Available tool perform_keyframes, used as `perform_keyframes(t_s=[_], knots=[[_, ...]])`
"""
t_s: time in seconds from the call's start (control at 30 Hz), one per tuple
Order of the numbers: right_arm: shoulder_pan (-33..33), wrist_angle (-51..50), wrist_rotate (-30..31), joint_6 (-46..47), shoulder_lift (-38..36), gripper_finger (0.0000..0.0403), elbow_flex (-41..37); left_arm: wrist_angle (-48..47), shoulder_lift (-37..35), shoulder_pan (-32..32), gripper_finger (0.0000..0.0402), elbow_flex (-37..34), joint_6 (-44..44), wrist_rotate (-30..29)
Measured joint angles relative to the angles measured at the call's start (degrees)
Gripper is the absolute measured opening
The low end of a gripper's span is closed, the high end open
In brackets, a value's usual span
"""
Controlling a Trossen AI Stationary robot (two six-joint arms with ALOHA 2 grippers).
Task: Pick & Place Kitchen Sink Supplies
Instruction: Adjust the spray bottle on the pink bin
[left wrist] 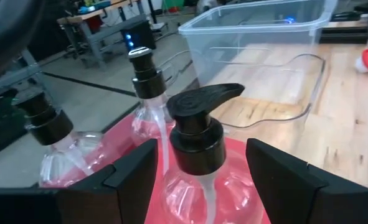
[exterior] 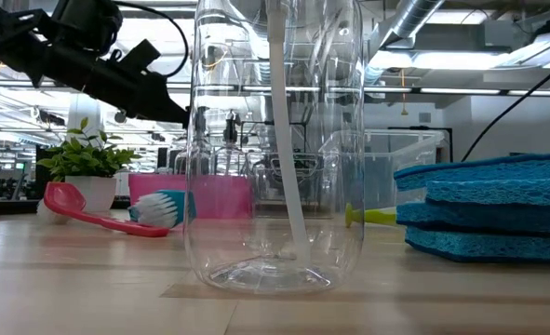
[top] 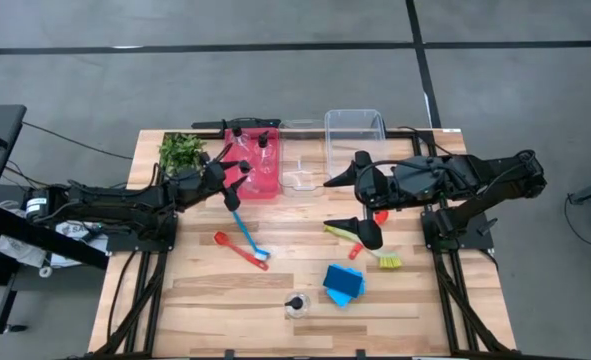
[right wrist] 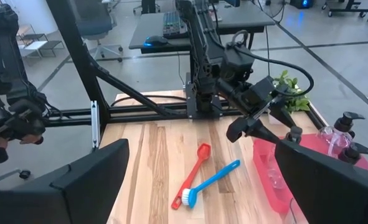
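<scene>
Three bottles: clear, black pump caps, standing in the red bin (top: 258,172) at the bench's (top: 205,300) far edge; the nearest bottle (left wrist: 199,162) sits between the left fingers.
Fourth bottle (top: 297,305): alone near the front edge, upright.
Left gripper (top: 233,182): over the red bin, fingers (left wrist: 131,177) spread either side of the pump bottle, not touching it.
Right gripper (top: 350,203): above the bench's middle, fingers spread wide, holding nothing.
Red brush (top: 237,250) and blue brush (top: 247,235): meeting at one end, left of centre.
Yellow-green brush (top: 367,248): under the right gripper's near finger.
Blue sponges (top: 343,284): stacked, right of the lone bottle.
Clear bins (top: 353,133): beside the red bin.
Plant (top: 181,152): far left corner.
</scene>
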Motion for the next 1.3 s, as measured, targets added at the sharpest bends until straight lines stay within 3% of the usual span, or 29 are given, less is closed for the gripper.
perform_keyframes(t_s=[0.53,0.8,1.03,1.2,1.3], knots=[[0.0,-0.3,0.0,0.9,0.0,0.0398,-0.8,-0.3,0.0,-6.5,0.0246,0.0,4.3,-14.0],[0.0,-0.3,0.0,0.9,0.0,0.0398,-0.9,-0.3,0.0,-14.0,0.0246,1.9,10.2,-29.3],[0.0,-0.3,0.0,0.9,0.0,0.0396,-0.9,0.0,0.0,-20.3,0.0246,6.9,10.4,-40.8],[0.0,-0.3,0.0,1.1,0.0,0.0398,-0.9,0.2,-2.0,-24.6,0.0246,13.1,8.9,-41.0],[0.0,-0.3,0.0,1.1,0.0,0.0397,-0.9,0.2,-5.1,-26.4,0.0246,15.8,8.5,-36.4]])
